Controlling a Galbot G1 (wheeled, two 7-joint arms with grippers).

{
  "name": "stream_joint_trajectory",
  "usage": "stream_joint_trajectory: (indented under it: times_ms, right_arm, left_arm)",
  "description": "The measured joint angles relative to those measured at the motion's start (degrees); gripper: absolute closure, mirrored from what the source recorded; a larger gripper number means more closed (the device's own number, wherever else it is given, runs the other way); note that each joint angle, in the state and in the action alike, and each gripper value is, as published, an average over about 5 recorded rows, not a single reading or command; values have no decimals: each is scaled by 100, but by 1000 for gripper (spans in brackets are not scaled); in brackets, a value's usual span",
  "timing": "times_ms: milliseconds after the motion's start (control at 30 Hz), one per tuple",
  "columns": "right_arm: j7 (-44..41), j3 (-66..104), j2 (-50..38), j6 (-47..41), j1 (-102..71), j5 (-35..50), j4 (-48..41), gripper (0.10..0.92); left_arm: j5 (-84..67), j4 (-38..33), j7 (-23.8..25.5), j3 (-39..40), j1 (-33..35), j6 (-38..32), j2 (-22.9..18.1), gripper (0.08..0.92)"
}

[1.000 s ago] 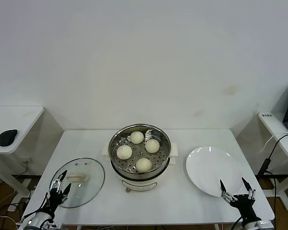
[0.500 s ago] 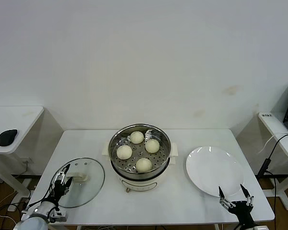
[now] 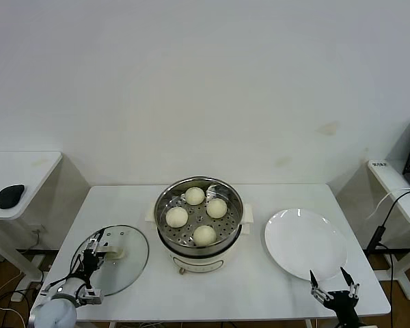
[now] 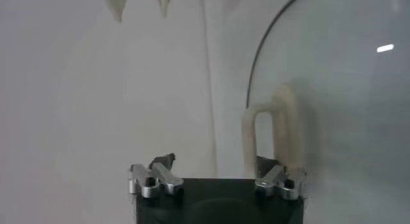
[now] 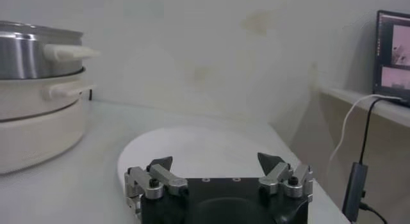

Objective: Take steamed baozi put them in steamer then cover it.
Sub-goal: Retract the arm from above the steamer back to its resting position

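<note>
Four cream-white baozi sit on the perforated tray inside the steel steamer at the table's middle. The clear glass cover lies flat on the table left of the steamer, its cream handle up. My left gripper is open over the cover's near left part, close to the handle; the left wrist view shows the handle just ahead of the gripper. My right gripper is open at the table's front right edge, just in front of the plate; it also shows in the right wrist view.
A flat white plate lies right of the steamer, bare. In the right wrist view the steamer stands off to one side of the plate. A side desk with a black mouse is at far left, a laptop desk at far right.
My left gripper has moved forward over the cover toward its handle. My right gripper has drawn back and lower toward the table's front edge.
</note>
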Motion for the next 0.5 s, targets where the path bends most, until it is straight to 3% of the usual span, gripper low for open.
stream_joint_trajectory:
  times_ms: [500]
  right_arm:
    - [-8,-65,31,53,-19,-116,21,203]
  left_arm:
    - [-181,224,-308,-21,-16,-153,-133,788]
